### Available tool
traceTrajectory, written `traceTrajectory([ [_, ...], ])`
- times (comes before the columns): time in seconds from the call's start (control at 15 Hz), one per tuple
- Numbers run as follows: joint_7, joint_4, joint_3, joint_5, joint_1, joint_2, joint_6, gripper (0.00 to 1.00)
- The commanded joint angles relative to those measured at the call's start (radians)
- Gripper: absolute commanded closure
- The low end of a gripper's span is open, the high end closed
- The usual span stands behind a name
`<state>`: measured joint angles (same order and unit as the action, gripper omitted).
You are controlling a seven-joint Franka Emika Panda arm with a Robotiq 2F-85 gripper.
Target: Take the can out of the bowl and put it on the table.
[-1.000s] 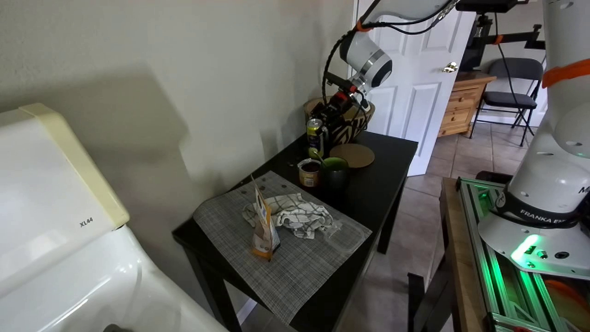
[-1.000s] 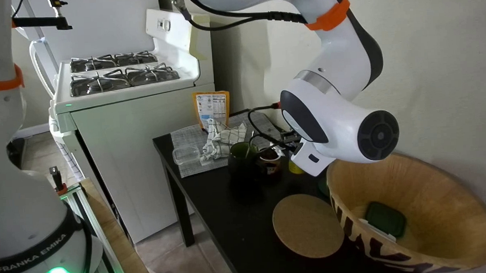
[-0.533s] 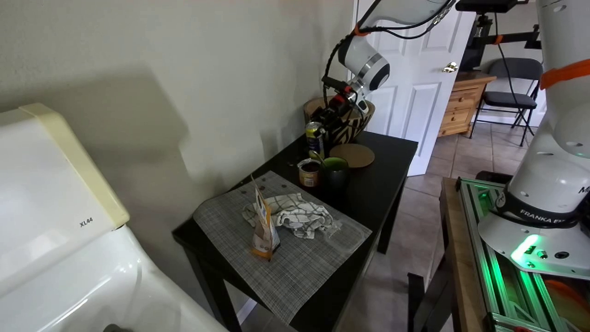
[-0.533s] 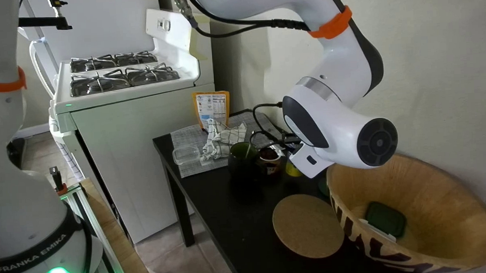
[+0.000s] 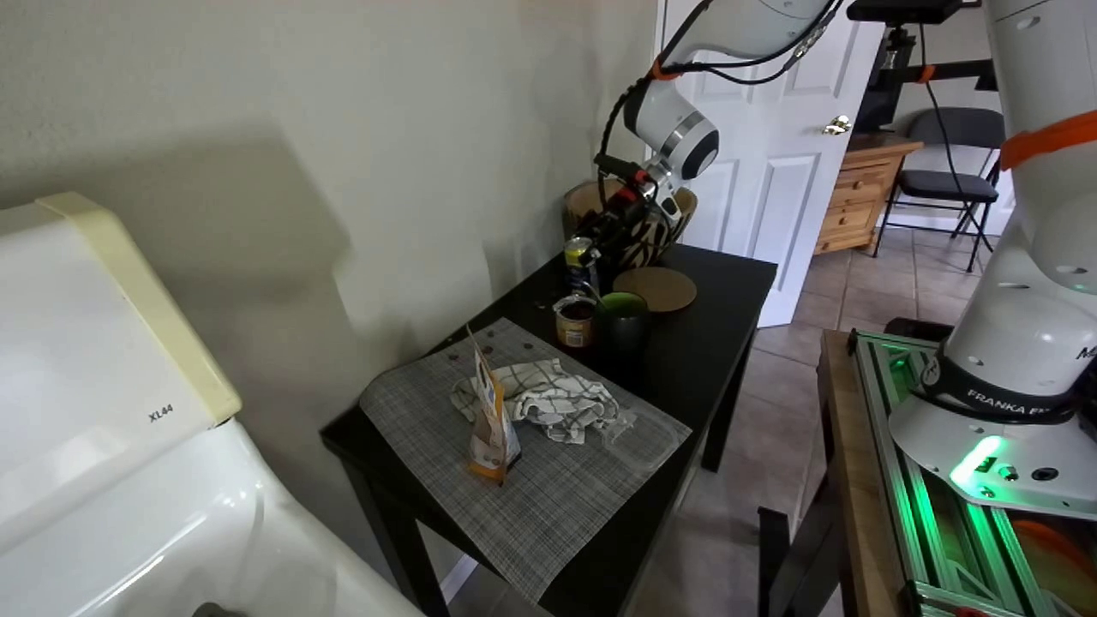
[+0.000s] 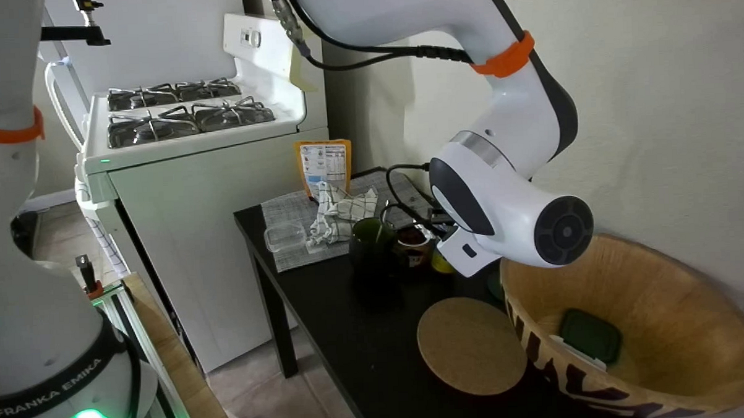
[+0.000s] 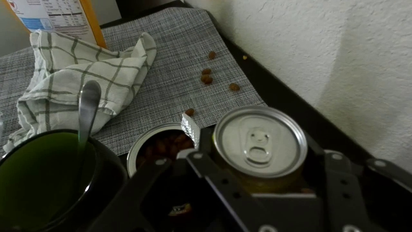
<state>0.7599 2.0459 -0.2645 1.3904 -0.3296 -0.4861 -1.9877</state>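
The can has a silver top and a yellow and dark body. My gripper is shut on it, one finger on each side, as the wrist view shows. The can stands about upright over the far wall side of the black table, outside the bowl. Whether its base touches the table is hidden. In an exterior view my arm hides most of the can; only a yellow patch shows. The woven bowl stands behind the gripper; a dark green item lies in it.
An open tin of nuts and a dark green cup with a spoon stand close beside the can. A round tan board lies before the bowl. A cloth and an orange pouch rest on a grey mat. The wall is near.
My arm and gripper have moved slightly lower. The can has moved along with the gripper.
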Motion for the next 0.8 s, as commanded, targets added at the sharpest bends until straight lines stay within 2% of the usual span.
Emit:
traceTrajectory([
  [0.0, -0.007, -0.012, 0.001, 0.045, 0.01, -0.012, -0.02, 0.62],
  [0.07, -0.013, -0.011, 0.0, 0.05, 0.014, -0.012, -0.033, 0.14],
  [0.13, -0.012, -0.011, 0.0, 0.051, 0.017, -0.012, -0.045, 0.22],
  [0.2, -0.012, -0.011, -0.001, 0.054, 0.021, -0.01, -0.057, 0.17],
  [0.27, -0.012, -0.012, -0.001, 0.054, 0.025, -0.007, -0.069, 0.0],
  [0.73, -0.023, 0.037, -0.013, -0.011, 0.047, 0.092, -0.096, 0.0],
])
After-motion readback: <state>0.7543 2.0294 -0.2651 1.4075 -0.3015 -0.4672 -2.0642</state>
